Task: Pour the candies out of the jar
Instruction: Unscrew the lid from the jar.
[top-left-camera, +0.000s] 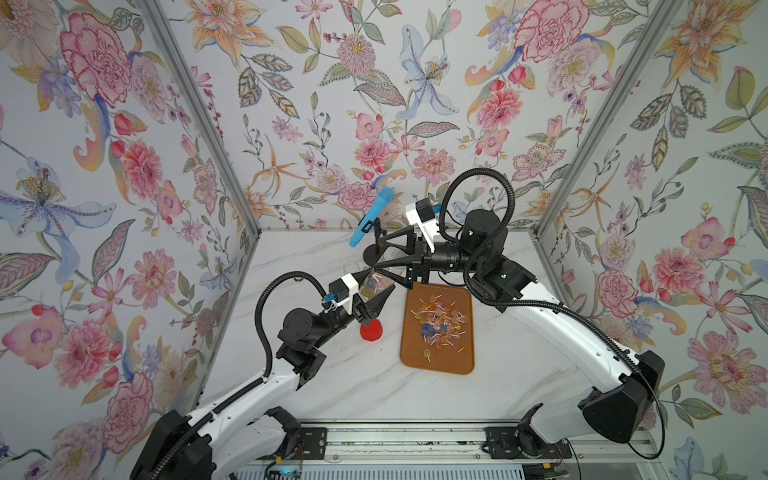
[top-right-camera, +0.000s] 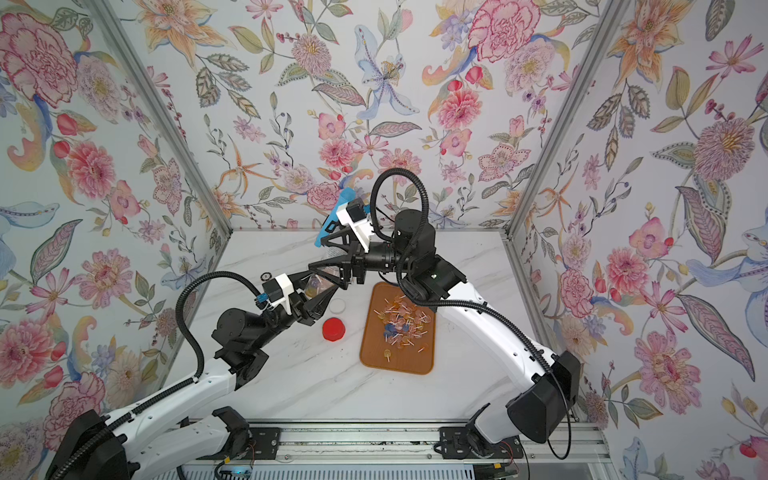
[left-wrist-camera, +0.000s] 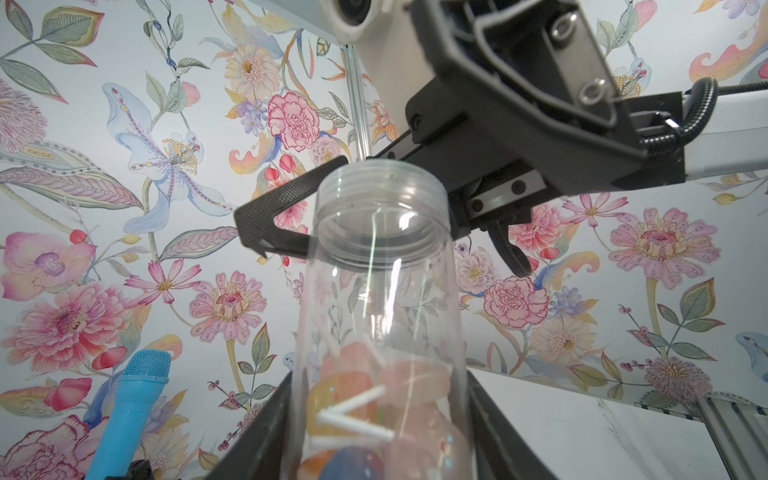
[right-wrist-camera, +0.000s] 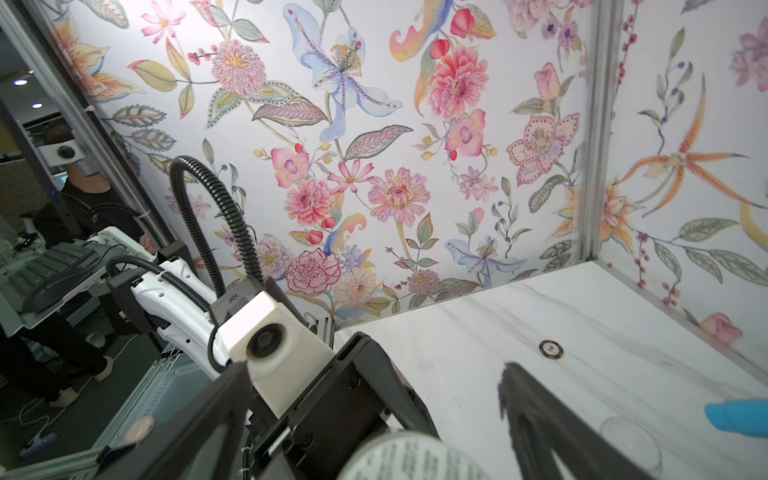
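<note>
The left gripper (top-left-camera: 379, 286) has its jaws clamped on the base of the clear jar (left-wrist-camera: 374, 299), held above the counter (top-left-camera: 332, 395) just left of the tray (top-left-camera: 415, 366). The jar's long axis rises far-right, its mouth at the right gripper (top-left-camera: 384, 257), whose jaws are spread and empty. Some candies (left-wrist-camera: 353, 399) remain inside the jar. Most lie on the tray, near-right of the mouth.

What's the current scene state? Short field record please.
jar: clear, capped, held off the table
candies in jar: a few, at the closed end
left end effector: shut on jar
right end effector: open, at the jar's mouth end
tray: brown, flat on table
candies on tray: most of them, loose pile
red lid: on table, beside tray
task: not finished
</note>
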